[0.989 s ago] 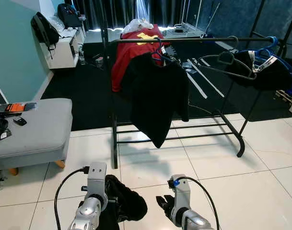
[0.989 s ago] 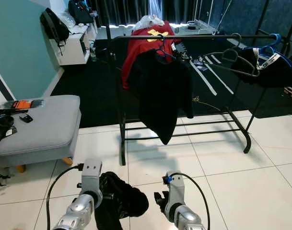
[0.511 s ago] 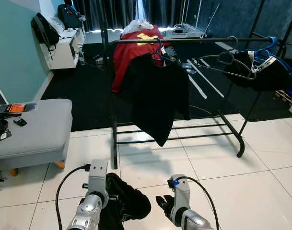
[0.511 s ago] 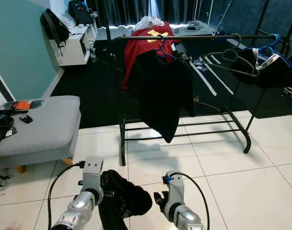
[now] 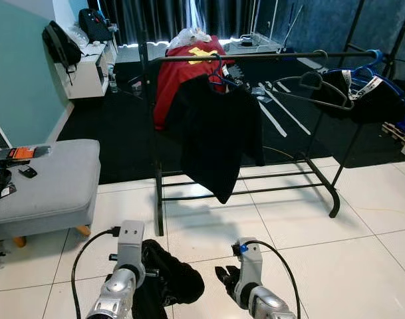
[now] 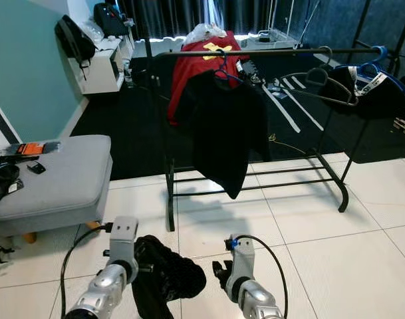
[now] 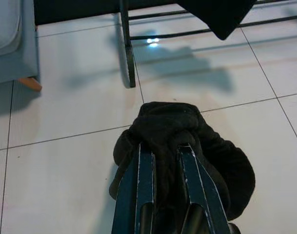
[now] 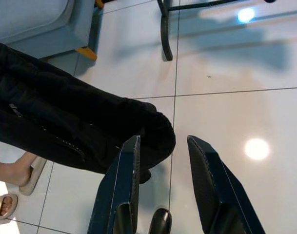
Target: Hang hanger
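Hanger itself cannot be made out in the left gripper's [image 7: 160,158] load: the two fingers [image 7: 141,170] are closed on a bunched black garment [image 7: 187,141], which bulges around them and hangs low above the white floor [image 5: 362,266]. The right gripper [image 8: 160,156] is beside it, fingers [image 8: 126,170] apart with nothing between them, one fingertip near the garment's end. In the right wrist view a person's sandalled foot [image 8: 14,173] stands on the tiles by the garment.

Beyond both arms stands a black rack [image 5: 159,193]. From its rail hang a black shirt [image 5: 219,136] on a blue hanger [image 5: 219,70], with a red shirt [image 5: 179,73] behind it, an empty dark hanger [image 5: 312,83] further to the right, and dark clothing [image 5: 375,100] on blue hangers at the far right end. To the left is a grey ottoman [image 5: 46,183] carrying small items; a white shelf [image 5: 82,63] with a black bag [image 5: 59,43] stands against the teal wall [image 5: 16,73].
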Controlling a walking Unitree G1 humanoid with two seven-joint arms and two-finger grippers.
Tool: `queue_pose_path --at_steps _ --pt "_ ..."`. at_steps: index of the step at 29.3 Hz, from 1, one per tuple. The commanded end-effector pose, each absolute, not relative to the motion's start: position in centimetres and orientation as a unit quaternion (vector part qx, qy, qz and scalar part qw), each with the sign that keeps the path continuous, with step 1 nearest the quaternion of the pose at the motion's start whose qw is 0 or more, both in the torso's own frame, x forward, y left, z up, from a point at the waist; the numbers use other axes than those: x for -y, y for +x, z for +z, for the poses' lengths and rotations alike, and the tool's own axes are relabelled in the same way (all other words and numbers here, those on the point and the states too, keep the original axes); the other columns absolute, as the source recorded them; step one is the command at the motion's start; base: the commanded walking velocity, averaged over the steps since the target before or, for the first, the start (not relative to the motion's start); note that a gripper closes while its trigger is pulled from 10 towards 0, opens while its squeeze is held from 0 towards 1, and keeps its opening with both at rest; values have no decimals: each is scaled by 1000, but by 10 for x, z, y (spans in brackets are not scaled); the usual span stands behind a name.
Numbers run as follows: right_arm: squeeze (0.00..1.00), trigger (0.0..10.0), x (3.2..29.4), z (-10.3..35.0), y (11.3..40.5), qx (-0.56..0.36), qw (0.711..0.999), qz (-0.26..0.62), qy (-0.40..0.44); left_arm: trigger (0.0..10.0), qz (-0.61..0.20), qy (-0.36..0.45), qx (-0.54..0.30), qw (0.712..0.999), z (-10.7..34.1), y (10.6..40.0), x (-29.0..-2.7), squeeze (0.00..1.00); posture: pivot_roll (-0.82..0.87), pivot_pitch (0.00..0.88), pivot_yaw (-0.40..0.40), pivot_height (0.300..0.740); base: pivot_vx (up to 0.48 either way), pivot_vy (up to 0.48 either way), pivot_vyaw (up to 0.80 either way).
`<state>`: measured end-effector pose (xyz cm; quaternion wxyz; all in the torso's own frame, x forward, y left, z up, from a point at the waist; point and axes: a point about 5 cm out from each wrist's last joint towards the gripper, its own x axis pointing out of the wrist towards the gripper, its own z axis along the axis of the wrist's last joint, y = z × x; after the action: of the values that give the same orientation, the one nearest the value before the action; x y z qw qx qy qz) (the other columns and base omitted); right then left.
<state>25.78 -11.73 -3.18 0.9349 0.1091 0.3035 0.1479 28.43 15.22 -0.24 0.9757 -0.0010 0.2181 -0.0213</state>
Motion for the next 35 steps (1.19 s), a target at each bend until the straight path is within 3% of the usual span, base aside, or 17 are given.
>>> queue_pose_path --at_steps 1,9,23,28,35 --pt "0 10000 115 -35 255 -314 931 140 120 10000 -20 2 -214 977 0 286 -157 0 22 0 34 740 0 0 0" --pt "0 10000 118 -37 254 -322 929 122 132 10000 -22 9 -214 977 0 287 -156 0 49 0 7 740 0 0 0" --pt "0 10000 111 -37 254 -333 924 180 60 10000 -14 3 -219 976 -5 280 -155 0 41 0 -13 740 0 0 0" --pt "0 10000 120 -45 244 -350 919 161 78 10000 -29 -6 -232 972 -13 272 -140 0 17 9 -8 740 0 0 0" --pt "0 10000 123 -47 241 -361 916 166 60 10000 -19 -8 -225 974 -11 273 -143 0 37 2 -31 740 0 0 0"
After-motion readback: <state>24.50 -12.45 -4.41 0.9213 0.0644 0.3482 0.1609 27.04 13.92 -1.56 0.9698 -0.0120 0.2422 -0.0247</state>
